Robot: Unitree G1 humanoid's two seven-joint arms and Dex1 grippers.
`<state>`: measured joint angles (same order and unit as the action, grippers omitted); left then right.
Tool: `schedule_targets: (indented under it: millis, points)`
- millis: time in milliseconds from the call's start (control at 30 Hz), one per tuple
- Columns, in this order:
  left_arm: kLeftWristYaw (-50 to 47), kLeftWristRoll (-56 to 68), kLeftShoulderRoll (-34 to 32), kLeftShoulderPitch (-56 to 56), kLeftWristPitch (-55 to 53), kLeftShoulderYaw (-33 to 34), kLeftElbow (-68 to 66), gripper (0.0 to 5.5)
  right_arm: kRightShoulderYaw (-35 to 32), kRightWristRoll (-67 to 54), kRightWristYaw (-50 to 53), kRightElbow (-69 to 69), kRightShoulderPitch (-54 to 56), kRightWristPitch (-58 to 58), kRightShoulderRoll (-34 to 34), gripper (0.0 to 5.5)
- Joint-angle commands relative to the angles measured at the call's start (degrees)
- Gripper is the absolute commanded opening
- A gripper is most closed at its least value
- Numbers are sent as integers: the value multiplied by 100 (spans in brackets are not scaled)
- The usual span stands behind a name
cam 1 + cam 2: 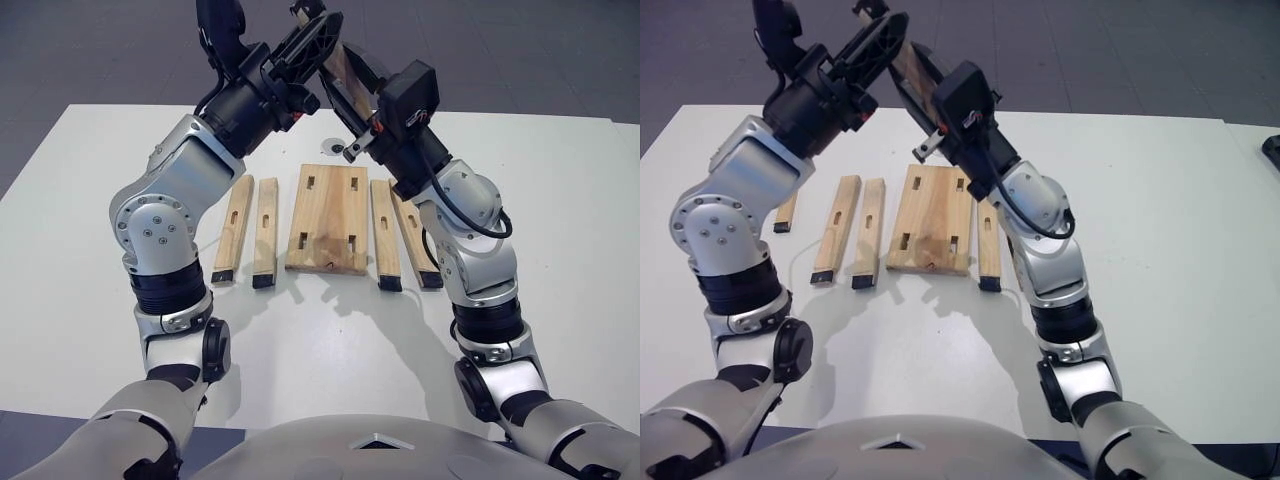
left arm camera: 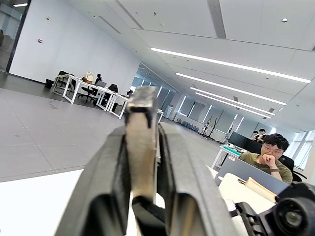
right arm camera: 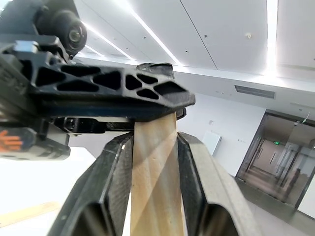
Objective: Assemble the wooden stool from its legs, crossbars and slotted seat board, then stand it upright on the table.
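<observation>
Background stuff: dark grey floor (image 1: 520, 50) runs past the far edge of the white tabletop (image 1: 560, 200), and a small round hole (image 1: 333, 146) sits in the tabletop near that far edge. Way off to the right there's a black something (image 1: 1272, 148), can't tell what it is. The room is a big open office: long light strips (image 2: 229, 64) across a white ceiling (image 2: 162, 19), and a row of white desks (image 2: 91, 91) with chairs near a tall white wall (image 2: 59, 44). Elsewhere there's a glass door (image 3: 283, 160) with a small green sign (image 3: 278, 143) above it, plus a ceiling vent (image 3: 254, 91)
</observation>
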<state>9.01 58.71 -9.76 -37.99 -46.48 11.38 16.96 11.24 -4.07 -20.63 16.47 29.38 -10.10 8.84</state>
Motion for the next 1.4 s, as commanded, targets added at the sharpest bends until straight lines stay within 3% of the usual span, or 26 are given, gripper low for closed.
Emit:
schedule_targets:
  millis: [33, 300, 333, 667, 900, 1133, 1400]
  points:
    - [71, 16, 12, -12, 53, -73, 40, 52, 69, 127, -40, -151, -78, 10, 60, 126]
    - [124, -262, -37, -14, 176, -184, 31, 52, 123, 438, 173, -340, -126, -37, 123, 126]
    - [125, -358, -24, -25, 238, -213, 14, 52, 147, 511, 207, -374, -161, -71, 136, 163]
    - [-56, -2261, -104, 101, 1544, -615, -304, 42, 743, 2078, 516, -1046, -983, -874, 776, 318]
    - [-19, -3434, -886, 1592, 1793, -484, 236, 42, -392, 1991, 1120, -531, -1249, -1414, 694, 432]
    - [-617, -3733, -551, 2952, 1706, -158, 479, 42, -1464, 1679, 2048, 2, -918, -1964, 22, 537]
    - [-782, -3932, -258, 3158, 2171, 34, 272, 42, -1815, 1202, 2405, 617, -1113, -2234, -562, 540]
